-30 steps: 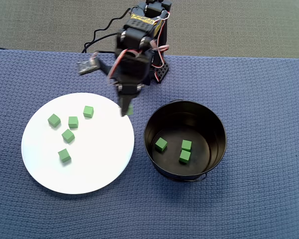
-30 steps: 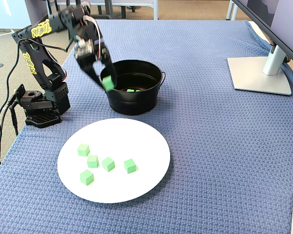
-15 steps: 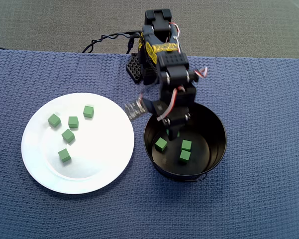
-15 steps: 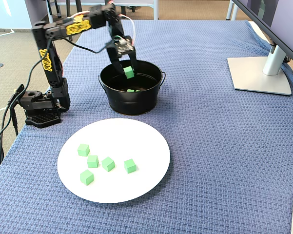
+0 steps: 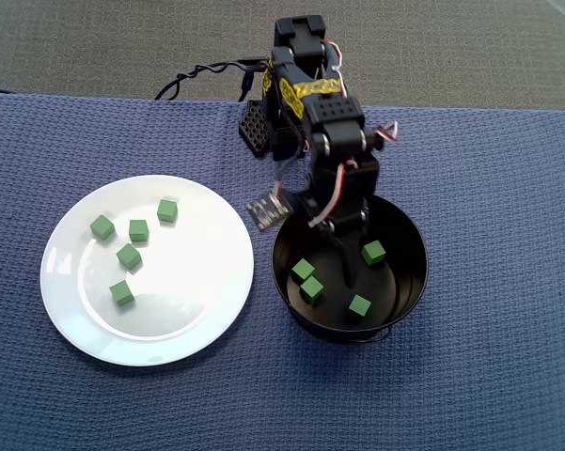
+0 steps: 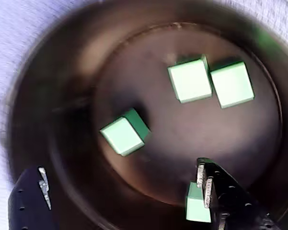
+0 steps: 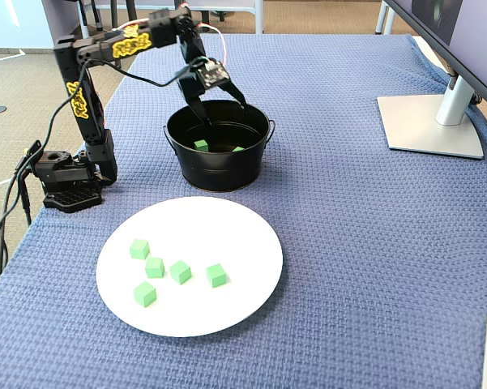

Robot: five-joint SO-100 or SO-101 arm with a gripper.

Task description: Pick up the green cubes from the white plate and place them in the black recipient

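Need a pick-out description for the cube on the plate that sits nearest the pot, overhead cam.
Start at the white plate, left of the black pot in the overhead view. Five green cubes lie on its upper left part. The wanted cube is the uppermost and rightmost of them, standing apart from the rest, towards the pot.

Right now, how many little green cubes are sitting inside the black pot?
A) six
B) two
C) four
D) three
C: the overhead view shows four green cubes on the floor of the black pot, and the wrist view shows four as well, beneath the open gripper; five more lie on the white plate.
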